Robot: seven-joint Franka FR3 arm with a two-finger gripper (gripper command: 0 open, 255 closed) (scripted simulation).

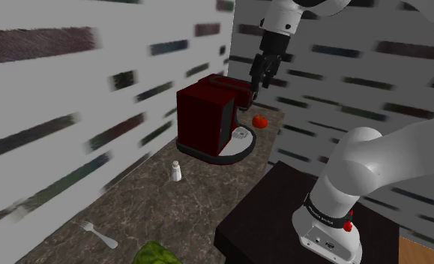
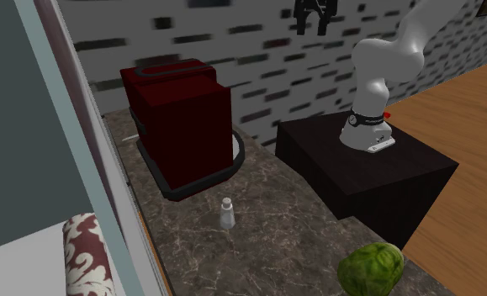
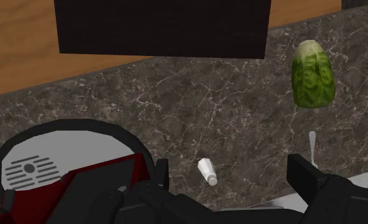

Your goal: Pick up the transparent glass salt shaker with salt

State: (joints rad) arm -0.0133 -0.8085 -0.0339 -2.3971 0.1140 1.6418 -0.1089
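The salt shaker [image 1: 176,172] is a small whitish bottle with a pale cap, standing upright on the dark marble counter [image 1: 208,206] in front of the red coffee machine [image 1: 204,120]. It stands alone in the second exterior view [image 2: 226,213]. My black gripper [image 1: 255,84] hangs high above the machine's far side, well away from the shaker, and sits near the top edge of the second exterior view [image 2: 314,22]. In the wrist view the gripper [image 3: 227,188] is open with nothing between its fingers, and the shaker [image 3: 207,172] lies far below between them.
A red tomato [image 1: 259,121] lies behind the machine by the wall. A fork [image 1: 99,234] and a green cabbage [image 1: 155,255] rest at the counter's near end. The dark stand [image 2: 367,168] borders the counter. A patterned roll [image 2: 86,252] stands at the second exterior view's left.
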